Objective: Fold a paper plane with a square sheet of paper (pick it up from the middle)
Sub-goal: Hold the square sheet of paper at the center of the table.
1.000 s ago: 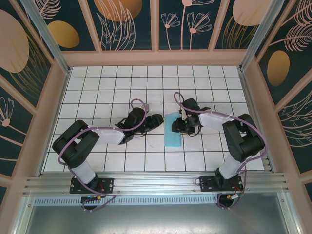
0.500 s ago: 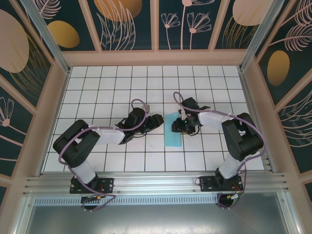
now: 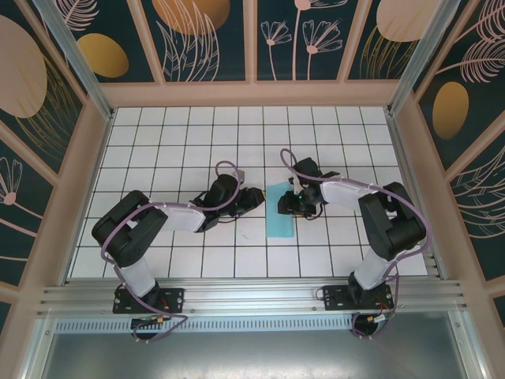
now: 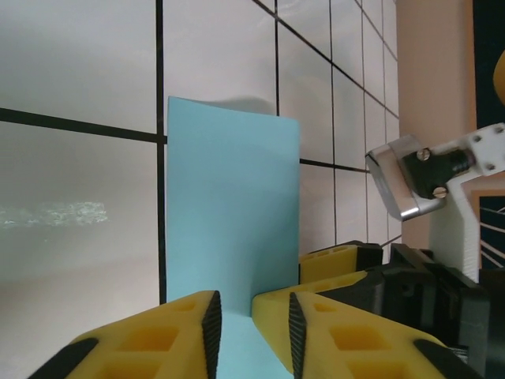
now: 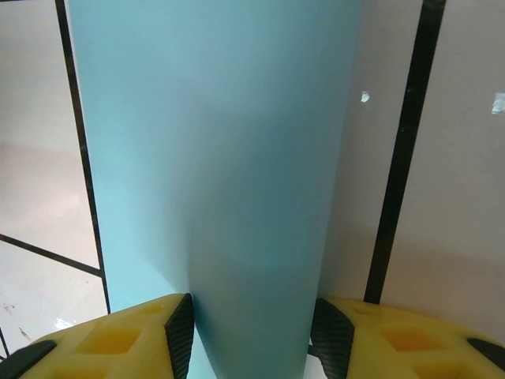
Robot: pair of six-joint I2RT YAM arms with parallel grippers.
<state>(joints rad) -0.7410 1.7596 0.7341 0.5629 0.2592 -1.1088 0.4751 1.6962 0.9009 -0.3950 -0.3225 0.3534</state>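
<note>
blue paper strip (image 3: 279, 212) runs 12–6 on the worktop — right pincer (image 3: 289, 204) straddles its 3 o'clock edge half-open, left pincer (image 3: 254, 195) at 9, narrowed, empty.

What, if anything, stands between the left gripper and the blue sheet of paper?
Nothing visible does. In the left wrist view the left gripper sits at the near edge of the sheet of paper, with the right gripper close by on the right.

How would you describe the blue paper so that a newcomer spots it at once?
On the white grid table, look between the two black arms, near the middle. The paper is a narrow light-blue strip lying beside the right gripper, the only coloured thing on the tiles.
</note>
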